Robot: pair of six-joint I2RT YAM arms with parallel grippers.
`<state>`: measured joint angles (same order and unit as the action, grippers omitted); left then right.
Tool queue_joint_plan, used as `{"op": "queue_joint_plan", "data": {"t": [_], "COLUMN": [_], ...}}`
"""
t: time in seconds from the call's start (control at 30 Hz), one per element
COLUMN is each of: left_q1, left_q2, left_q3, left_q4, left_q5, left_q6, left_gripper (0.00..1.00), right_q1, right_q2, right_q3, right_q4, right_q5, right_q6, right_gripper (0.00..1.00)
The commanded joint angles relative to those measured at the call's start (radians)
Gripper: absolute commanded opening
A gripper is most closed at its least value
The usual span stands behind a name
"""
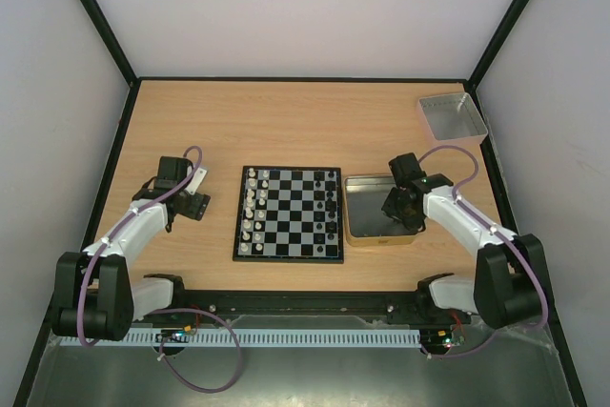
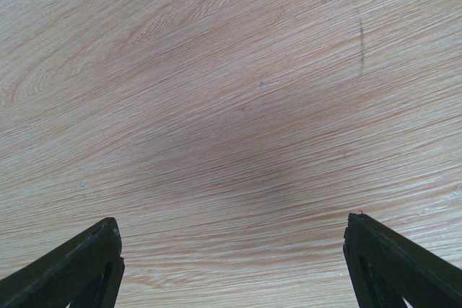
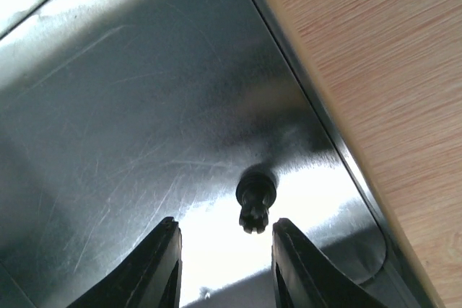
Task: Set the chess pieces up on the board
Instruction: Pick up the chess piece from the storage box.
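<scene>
The board (image 1: 289,256) lies mid-table. Whitish chess pieces (image 1: 252,212) stand in its two left columns and black ones (image 1: 330,205) along its right side. My right gripper (image 1: 398,209) hangs inside the gold-tan tin (image 1: 367,235). In the right wrist view, one black piece (image 3: 255,203) stands on the shiny tin floor (image 3: 144,106), just beyond the open right gripper (image 3: 225,243) and a little right of its middle, untouched. My left gripper (image 1: 191,199) rests left of the board. It stands wide open (image 2: 231,250) over bare wood, with nothing between its fingers (image 2: 86,265).
A grey square tray (image 1: 453,114) sits at the back right corner. The tin's right wall (image 3: 317,113) runs close beside the black piece, with wooden table (image 3: 390,70) past it. Black frame rails and white walls enclose the table.
</scene>
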<state>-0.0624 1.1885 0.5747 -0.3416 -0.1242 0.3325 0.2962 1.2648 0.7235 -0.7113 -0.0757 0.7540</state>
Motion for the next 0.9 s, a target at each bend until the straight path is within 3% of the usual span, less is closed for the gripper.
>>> {"op": "queue_joint_plan", "data": {"t": [0.0, 0.33, 0.87], "left_q1": [-0.005, -0.01, -0.013], "left_q2": [0.003, 0.007, 0.002], "left_q3": [-0.012, -0.012, -0.012], "left_q4": [0.004, 0.006, 0.008], "left_q5": [0.005, 0.002, -0.003], "left_q6": [-0.001, -0.002, -0.004], "left_gripper": [0.84, 0.84, 0.84], "right_q1": [-0.023, -0.053, -0.064], "right_q2": [0.035, 0.072, 0.099], "right_q3": [-0.01, -0.015, -0.055], "right_q4": [0.046, 0.066, 0.103], "right_q5": [-0.003, 0.006, -0.008], "right_q6": [0.024, 0.013, 0.007], "right_gripper": [0.33, 0.32, 0.11]}}
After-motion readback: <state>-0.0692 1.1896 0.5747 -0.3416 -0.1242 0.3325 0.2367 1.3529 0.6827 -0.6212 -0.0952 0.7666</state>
